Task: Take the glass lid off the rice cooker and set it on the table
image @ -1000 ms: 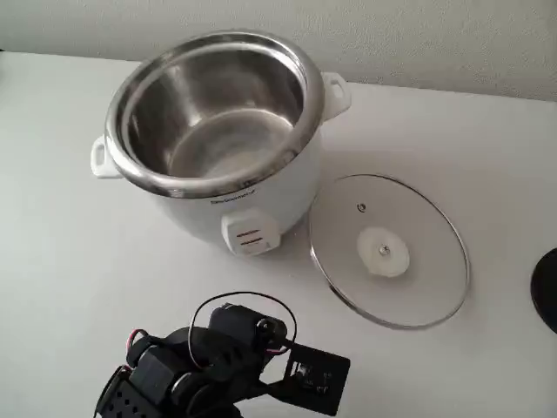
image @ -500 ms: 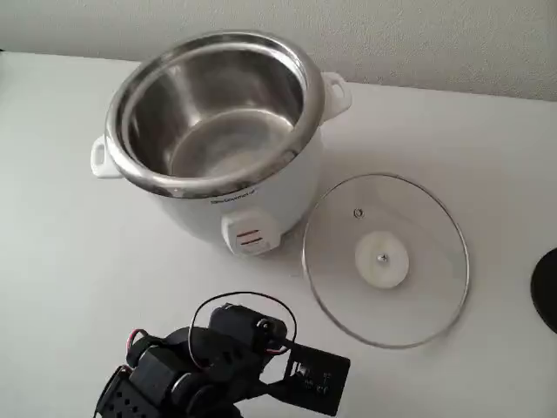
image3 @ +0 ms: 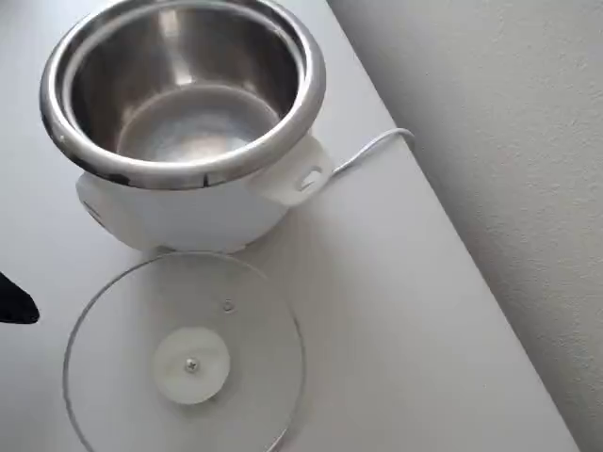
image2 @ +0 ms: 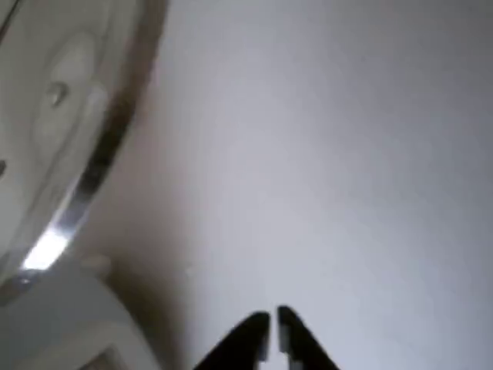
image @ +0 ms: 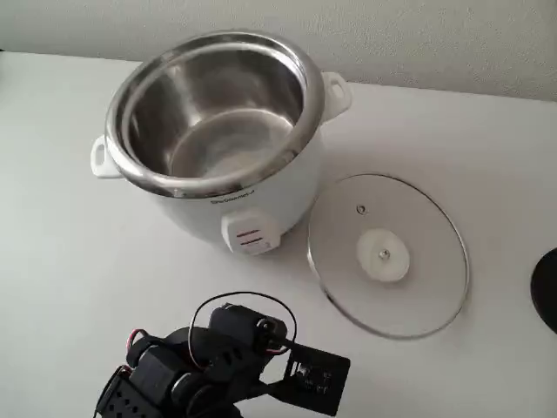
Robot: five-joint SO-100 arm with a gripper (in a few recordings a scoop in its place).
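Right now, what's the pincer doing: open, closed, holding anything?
Pincer: closed, tips nearly together, holding nothing. The glass lid lies on the table beside the rice cooker.

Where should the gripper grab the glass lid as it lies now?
Probably the steel rim. The glass lid lies upside down on the table, beside the rice cooker, so its knob faces down. Come from the open side away from the cooker, one finger over the edge.

Open rice cooker [image: 222, 148] on table [image: 78, 279], glass lid [image: 388, 254] flat beside it
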